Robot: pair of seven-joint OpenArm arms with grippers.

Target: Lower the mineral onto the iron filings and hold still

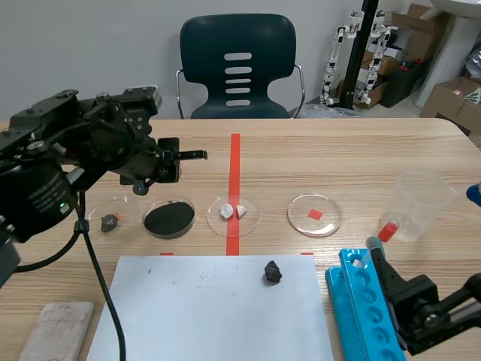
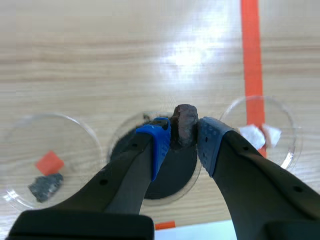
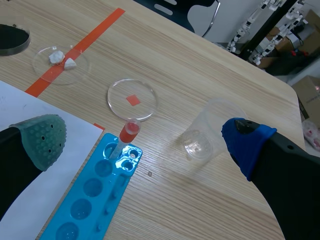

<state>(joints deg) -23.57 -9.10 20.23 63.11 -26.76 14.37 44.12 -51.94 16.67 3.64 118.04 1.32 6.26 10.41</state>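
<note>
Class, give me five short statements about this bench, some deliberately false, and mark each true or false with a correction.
1. The left claw is shut on a dark mineral. True.
2. The mineral rests in the iron filings. False: it hangs above them in the claw.
3. The right claw is open and empty. True.
4. The white sheet has nothing on it. False: a dark rock lies on it.
5. The red-capped tube sits in the clear cup. False: it sits in the blue rack.
</note>
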